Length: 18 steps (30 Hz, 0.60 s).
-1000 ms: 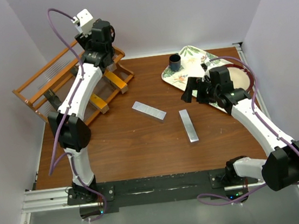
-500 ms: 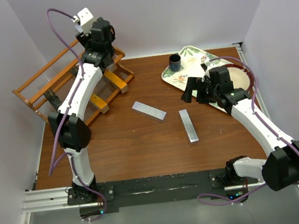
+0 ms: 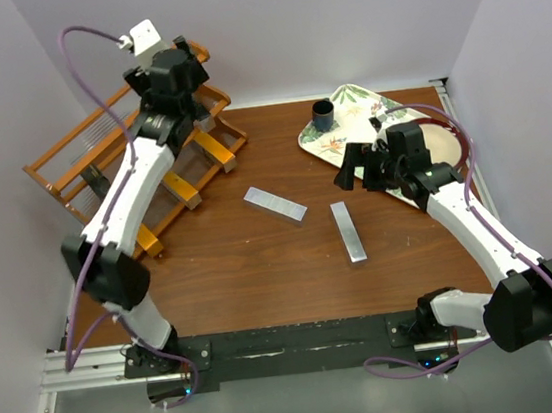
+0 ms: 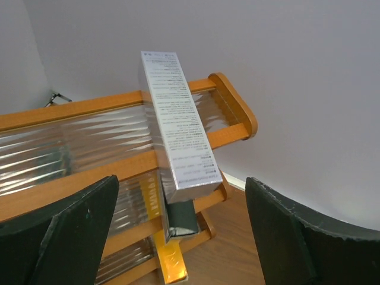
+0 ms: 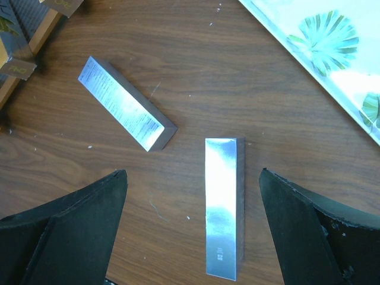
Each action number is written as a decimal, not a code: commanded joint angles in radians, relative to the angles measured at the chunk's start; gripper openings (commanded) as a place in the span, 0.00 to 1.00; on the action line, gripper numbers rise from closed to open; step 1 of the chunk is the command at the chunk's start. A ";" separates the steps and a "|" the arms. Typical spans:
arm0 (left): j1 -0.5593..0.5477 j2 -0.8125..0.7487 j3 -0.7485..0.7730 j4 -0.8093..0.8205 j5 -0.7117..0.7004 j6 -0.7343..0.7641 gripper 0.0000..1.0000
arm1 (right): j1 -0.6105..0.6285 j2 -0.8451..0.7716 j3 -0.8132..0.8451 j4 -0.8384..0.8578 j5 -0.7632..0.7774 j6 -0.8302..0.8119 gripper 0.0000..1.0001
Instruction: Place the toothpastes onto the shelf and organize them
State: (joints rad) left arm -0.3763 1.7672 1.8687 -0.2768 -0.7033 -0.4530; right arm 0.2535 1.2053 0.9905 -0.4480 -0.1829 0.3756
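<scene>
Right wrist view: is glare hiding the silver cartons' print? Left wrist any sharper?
Right wrist view: glare whitens the nearer carton almost fully; the angled carton keeps some print. Left wrist view: the leaning carton is sharp, print visible; streaky reflections across the shelf.

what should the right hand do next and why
Probably lower the right hand forward onto the silver carton ahead of it: it is open, and the carton lies loose on the table, not yet on the shelf.

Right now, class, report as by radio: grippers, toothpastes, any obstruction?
Left gripper open, silver carton leaning on shelf. Right gripper open, facing two silver cartons on table. Nothing blocking them.
</scene>
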 commanded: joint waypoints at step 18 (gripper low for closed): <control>-0.068 -0.833 -0.782 -0.142 0.413 0.089 1.00 | 0.061 0.054 0.039 -0.011 0.035 -0.070 0.98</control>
State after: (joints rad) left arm -0.4198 0.9943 1.1595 -0.3412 -0.4282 -0.3965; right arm 0.2909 1.2415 0.9909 -0.4484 -0.1947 0.3370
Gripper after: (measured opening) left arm 0.996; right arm 0.979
